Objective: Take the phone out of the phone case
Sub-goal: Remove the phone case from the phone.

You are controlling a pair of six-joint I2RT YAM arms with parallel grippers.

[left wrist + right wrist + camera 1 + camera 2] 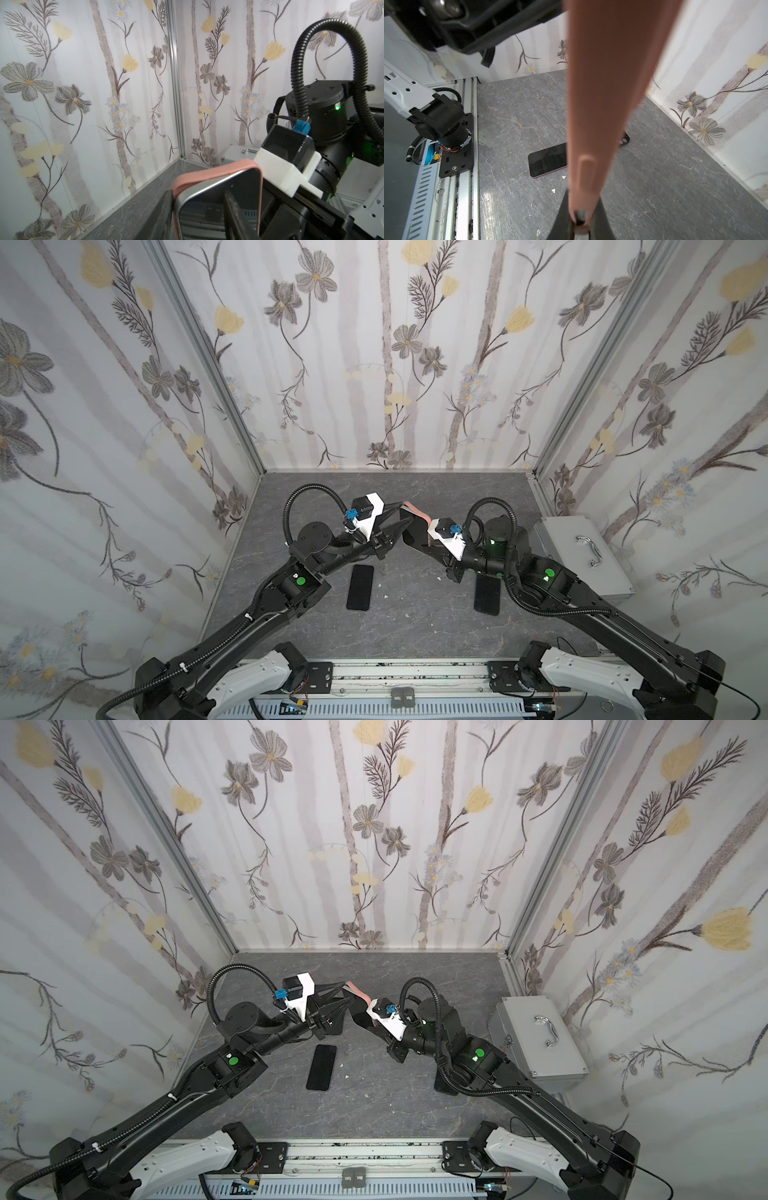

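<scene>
Phone half-peeled from its pink case, held above the tabletop point(415, 614).

My right claw point(578, 222) pinches the pink case point(207, 169); my left claw point(199, 209) straddles the phone point(216, 199), corner already free; pulling clear remains, I judge.

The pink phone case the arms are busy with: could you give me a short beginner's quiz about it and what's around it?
1. True or false: the pink phone case lies flat on the table.
2. The right fingers are: A) wide open, B) closed on the case's edge, C) resting on the table.
3. Fill in: the metal box with a handle stands on the robot's ___ side.

Key: 1 false, it is held up in the air; 2 B; 3 right.
</scene>
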